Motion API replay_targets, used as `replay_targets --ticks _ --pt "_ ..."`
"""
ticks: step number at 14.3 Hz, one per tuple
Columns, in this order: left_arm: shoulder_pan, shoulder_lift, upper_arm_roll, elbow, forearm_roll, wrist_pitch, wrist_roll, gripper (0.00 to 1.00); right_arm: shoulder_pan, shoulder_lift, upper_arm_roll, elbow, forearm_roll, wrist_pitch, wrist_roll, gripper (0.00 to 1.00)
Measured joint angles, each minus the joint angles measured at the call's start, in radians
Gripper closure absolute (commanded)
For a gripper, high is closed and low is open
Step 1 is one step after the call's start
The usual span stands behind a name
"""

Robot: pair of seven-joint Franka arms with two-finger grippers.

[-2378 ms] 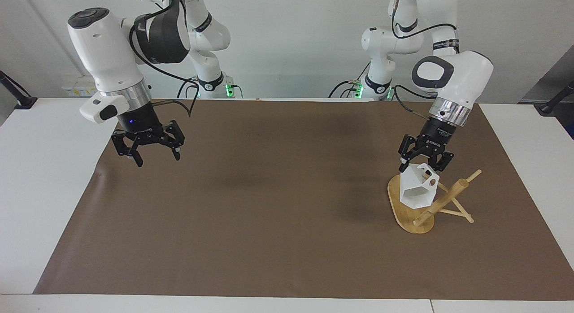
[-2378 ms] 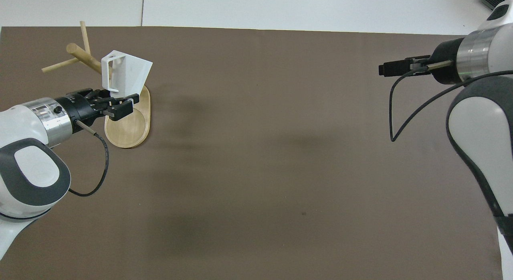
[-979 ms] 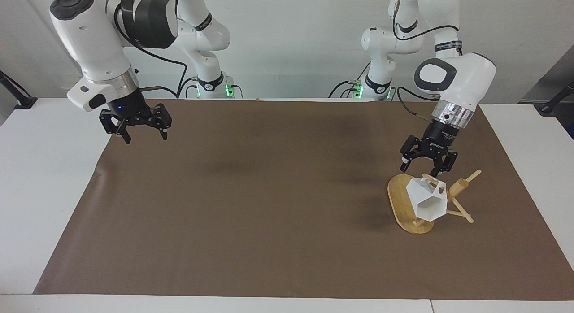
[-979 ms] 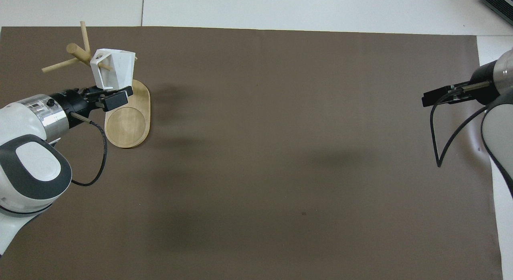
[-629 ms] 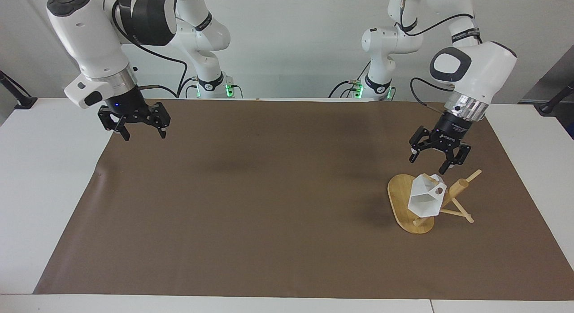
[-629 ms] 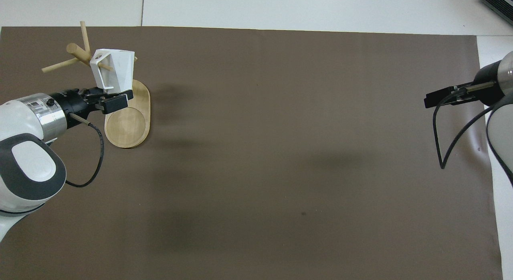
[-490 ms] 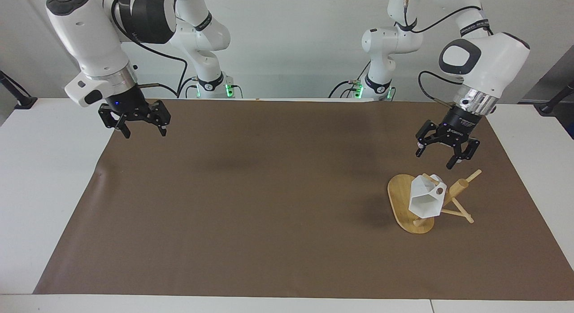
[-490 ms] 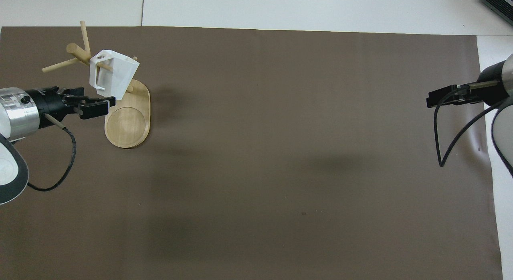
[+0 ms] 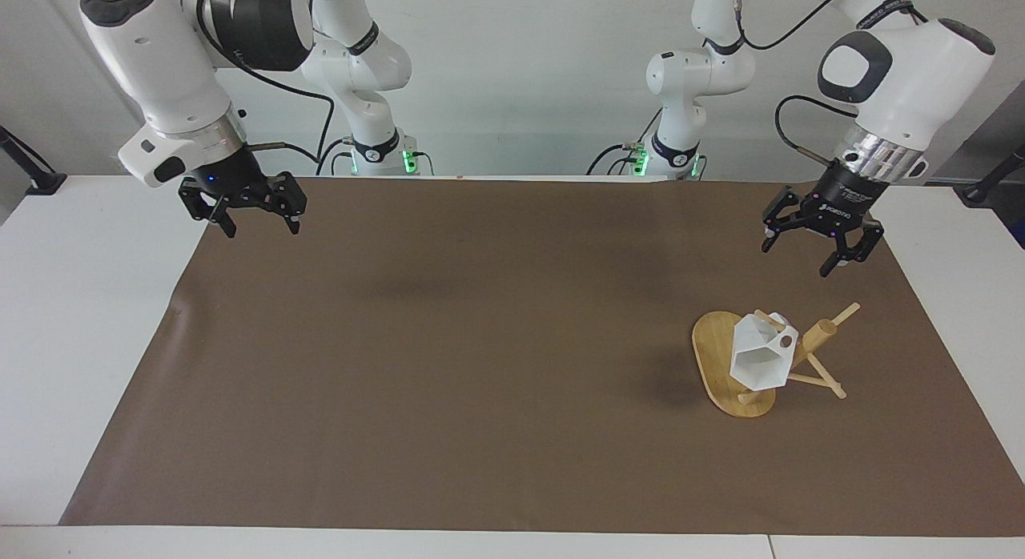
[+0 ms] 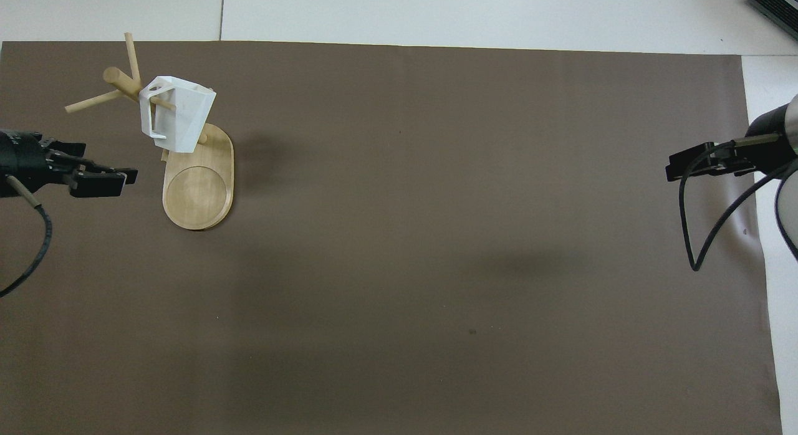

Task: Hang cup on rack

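Note:
The white faceted cup (image 9: 763,359) (image 10: 177,114) hangs by its handle on a thin peg of the bamboo rack (image 9: 818,336) (image 10: 121,83), above the rack's oval base (image 9: 715,349) (image 10: 198,195). Nothing holds the cup. My left gripper (image 9: 798,256) (image 10: 121,177) is open and empty, up in the air over the mat beside the rack, clear of the cup. At the right arm's end of the table, my right gripper (image 9: 263,231) (image 10: 674,167) hangs open and empty over the mat's edge.
A brown mat (image 9: 480,367) (image 10: 436,235) covers most of the white table (image 9: 80,303). The rack stands on it toward the left arm's end. A dark stand (image 9: 32,170) sits at the table's corner by the right arm.
The left gripper has risen and pulled away from the cup toward its own end of the table. The cup stays on the peg, settling slightly. The right gripper has drifted back a little.

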Motion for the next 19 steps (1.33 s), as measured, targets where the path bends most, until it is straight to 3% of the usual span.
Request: replay_targets --ticks 5,19 --pt "0.004 -0.002 0.003 0.091 0.039 -0.101 0.416 0.00 0.000 -0.003 0.000 0.001 0.000 0.000 0.044 0.00" --pt "0.068 -0.031 0.029 0.132 0.074 -0.177 1.877 0.00 0.000 -0.010 -0.014 0.002 0.000 -0.002 0.070 0.00"
